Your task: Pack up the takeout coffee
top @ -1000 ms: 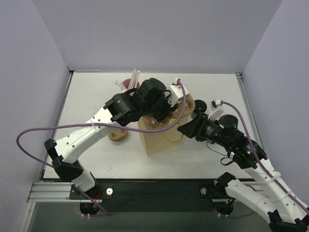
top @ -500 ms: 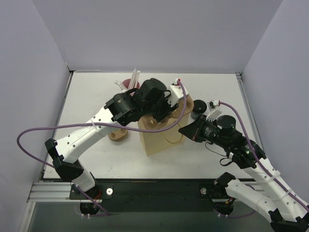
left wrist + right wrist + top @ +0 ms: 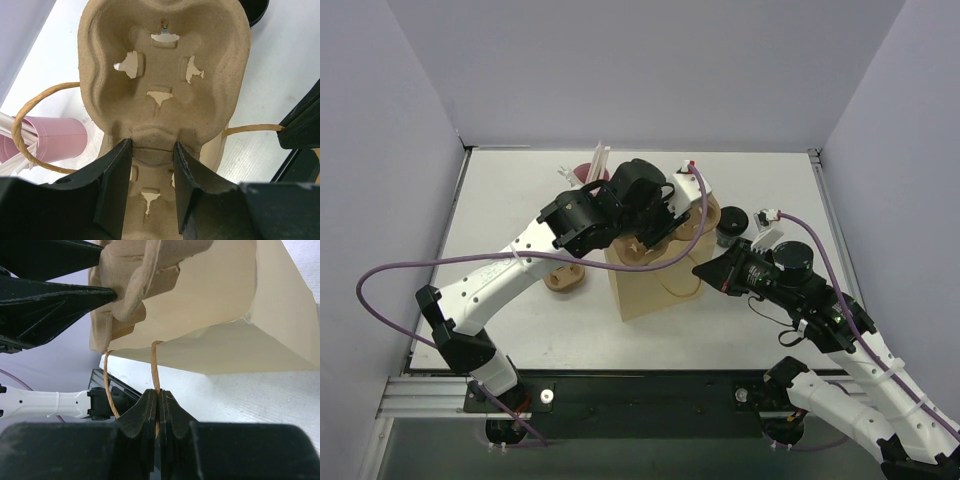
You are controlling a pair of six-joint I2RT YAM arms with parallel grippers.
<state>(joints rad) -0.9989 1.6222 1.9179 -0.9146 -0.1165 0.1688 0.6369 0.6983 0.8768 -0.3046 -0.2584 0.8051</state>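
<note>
A brown paper bag (image 3: 648, 292) stands mid-table. Above its mouth hangs a pulp cup carrier (image 3: 165, 65), and my left gripper (image 3: 152, 150) is shut on the carrier's middle ridge, one finger on each side. In the top view this gripper (image 3: 650, 235) sits over the bag, with the carrier's far end (image 3: 708, 214) sticking out behind it. My right gripper (image 3: 156, 395) is shut on the bag's twine handle (image 3: 155, 365) at the bag's right side (image 3: 698, 270). A black-lidded coffee cup (image 3: 731, 222) stands just right of the carrier.
A pink cup (image 3: 588, 172) with white straws stands behind the bag at the left. A round tan object (image 3: 565, 279) lies on the table under the left arm. A purple cable loops out to the left. Walls close the table on three sides.
My right gripper has shut on the bag's twine handle and hardly moved. The left gripper and carrier have barely moved.
</note>
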